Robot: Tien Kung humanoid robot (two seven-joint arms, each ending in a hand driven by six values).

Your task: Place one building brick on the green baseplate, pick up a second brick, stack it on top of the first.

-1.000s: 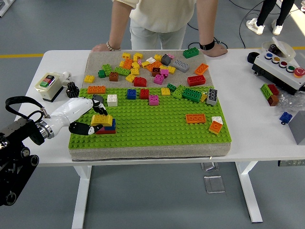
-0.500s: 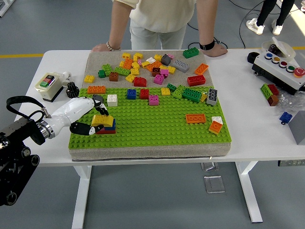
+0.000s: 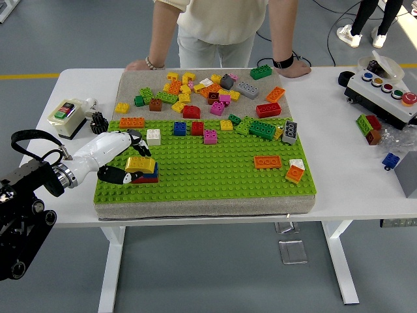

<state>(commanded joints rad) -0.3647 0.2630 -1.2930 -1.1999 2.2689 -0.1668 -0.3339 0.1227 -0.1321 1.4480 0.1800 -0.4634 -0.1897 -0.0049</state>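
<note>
Your left hand (image 3: 124, 160) comes in from 9 o'clock and sits over the baseplate's (image 3: 215, 176) near-left part, fingers curled around a yellow brick (image 3: 140, 164): the thumb (image 3: 112, 175) lies at the brick's near-left side and the other fingers (image 3: 137, 139) arch over its far side. That yellow brick rests on top of a blue brick (image 3: 152, 171), with a red layer showing beneath at the stack's bottom edge, so the stack stands on the green studs. You cannot see your right hand here. At 12 o'clock on the grey mat (image 3: 133, 81) lies a loose heap of bricks (image 3: 202, 91) in many colours, spilling onto the baseplate's far edge. An orange brick (image 3: 268, 162) and a white-and-orange pair (image 3: 295, 171) lie toward 3 o'clock on the plate. A person stands at the far side, one hand (image 3: 138, 64) and the other hand (image 3: 294, 68) both flat on the counter (image 3: 339, 137). A switch box (image 3: 65, 116) sits at 9 o'clock, a button panel (image 3: 384, 94) at 2 o'clock.
</note>
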